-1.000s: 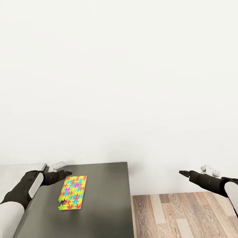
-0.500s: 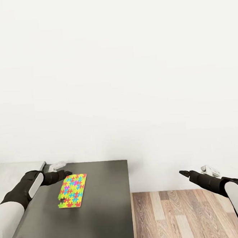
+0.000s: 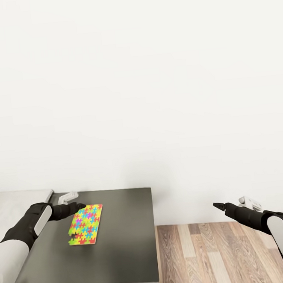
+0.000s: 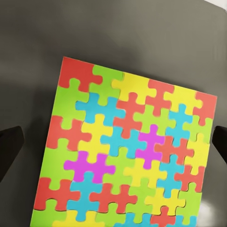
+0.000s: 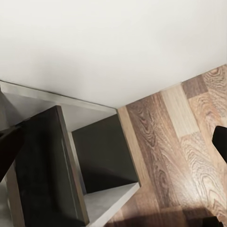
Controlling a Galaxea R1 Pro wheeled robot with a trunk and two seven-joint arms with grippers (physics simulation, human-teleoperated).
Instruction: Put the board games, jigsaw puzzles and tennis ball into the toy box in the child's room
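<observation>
The jigsaw puzzle [image 3: 84,225] lay flat on the dark grey cabinet top [image 3: 124,241], toward its rear-left part, with bare dark surface open on its right out to the cabinet's right edge and on the near side to the front edge. The left gripper [image 3: 80,205] hung at the puzzle's far-left corner; contact could not be judged from the head view. In the left wrist view the puzzle [image 4: 127,153] spanned nearly the whole gap between the two dark fingers [image 4: 9,146], which stood wide apart, one at each frame edge, holding nothing. A pale grey bench [image 3: 18,201] adjoined the cabinet on the left, its surface slightly higher. To the right of the cabinet the wood-plank floor [image 3: 220,254] was open up to the white wall [image 3: 154,93]. The right gripper [image 3: 216,205] hovered over that floor, well apart from the cabinet; its fingers looked spread and empty in the right wrist view, which also showed the cabinet's side [image 5: 101,151] and its dark top [image 5: 45,175] from above.
</observation>
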